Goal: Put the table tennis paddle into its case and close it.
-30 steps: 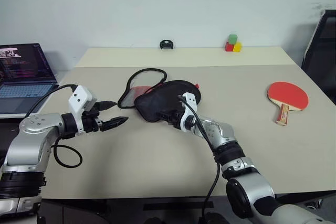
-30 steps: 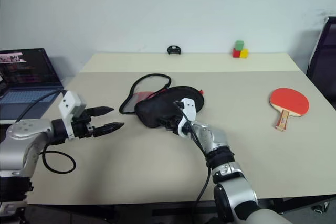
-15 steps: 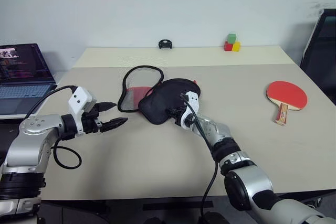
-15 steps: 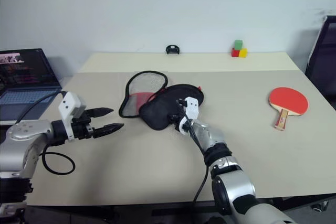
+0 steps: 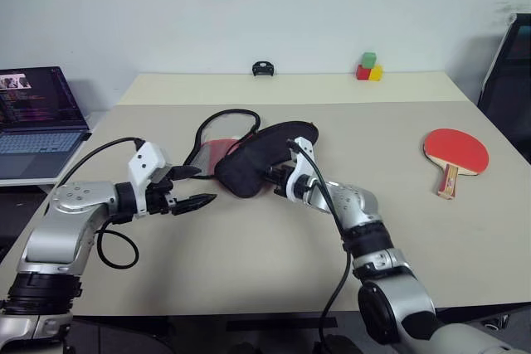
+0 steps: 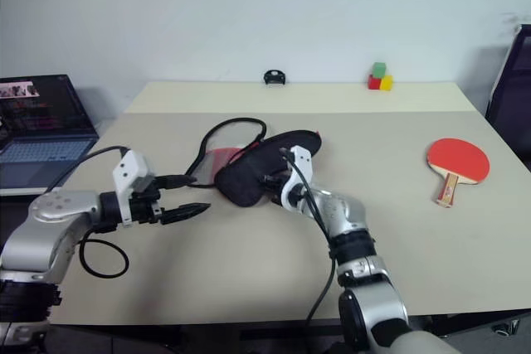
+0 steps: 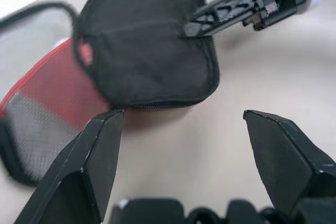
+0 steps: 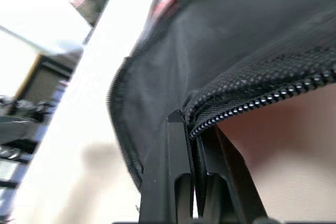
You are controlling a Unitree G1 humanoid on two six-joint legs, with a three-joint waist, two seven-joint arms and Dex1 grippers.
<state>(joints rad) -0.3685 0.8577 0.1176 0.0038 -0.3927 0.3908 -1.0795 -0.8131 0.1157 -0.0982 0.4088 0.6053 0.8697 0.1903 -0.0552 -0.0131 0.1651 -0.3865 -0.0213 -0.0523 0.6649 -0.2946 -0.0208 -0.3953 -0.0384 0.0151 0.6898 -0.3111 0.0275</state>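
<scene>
- Beige table (image 5: 249, 263) carries everything you are working with, with a dark laptop (image 5: 37, 118) off its left edge.
- Your case (image 5: 249, 167), black fabric with a red and mesh flap folded out behind it, sits near the table's middle, closer to the left edge.
- Your right arm reaches forward and leftward across the table; the right gripper (image 8: 191, 124) has its fingers pressed together, pinching the zipper edge of the case, which looks lifted there.
- Your left arm is bent in from the left edge, the left gripper (image 5: 192, 186) pointing toward the case with its fingers spread, near the fabric but apart from it.
- Your table tennis paddle (image 5: 454, 153) lies flat near the right edge, red face up, well apart from both grippers.
- Small coloured blocks (image 5: 367, 68) stand at the far edge.
</scene>
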